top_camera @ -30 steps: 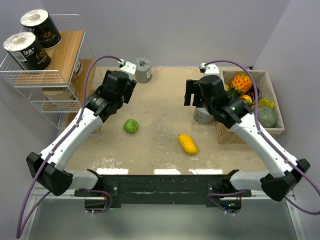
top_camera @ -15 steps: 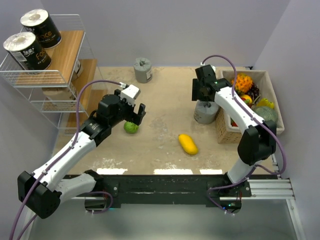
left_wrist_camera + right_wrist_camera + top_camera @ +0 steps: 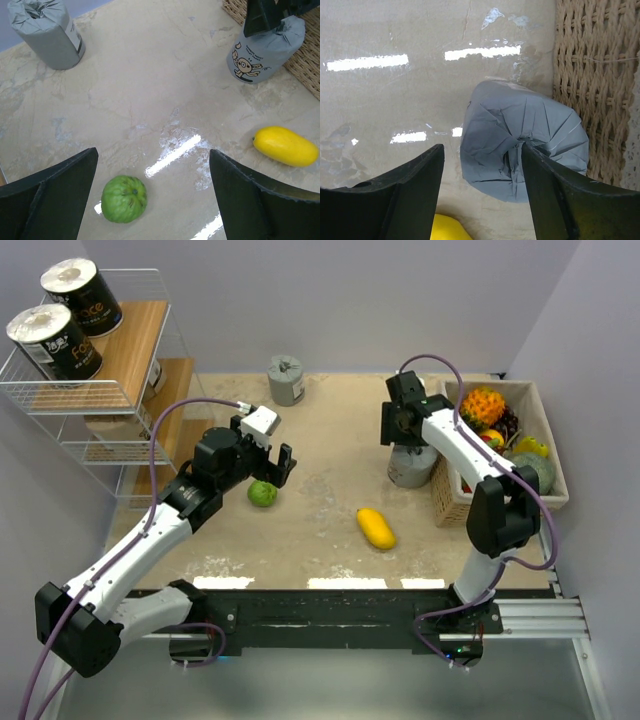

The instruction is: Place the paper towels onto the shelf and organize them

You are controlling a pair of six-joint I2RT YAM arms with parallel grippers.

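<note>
Since half a second ago the right fingers [image 3: 410,190] have shifted slightly, spread wide astride a grey paper towel roll [image 3: 545,135] just beside the basket [image 3: 585,60]. The left fingers [image 3: 55,185], also wide, barely moved. Far left of the basket, the shelf [image 3: 130,340] holds two black rolls [image 3: 70,340]; its lower tiers are unclear. The counter [image 3: 330,460] is glossy beige, the walls lilac.

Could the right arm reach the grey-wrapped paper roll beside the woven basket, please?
Probably yes: the open right gripper hangs just above the grey-wrapped roll, though the woven basket crowds one side.
</note>
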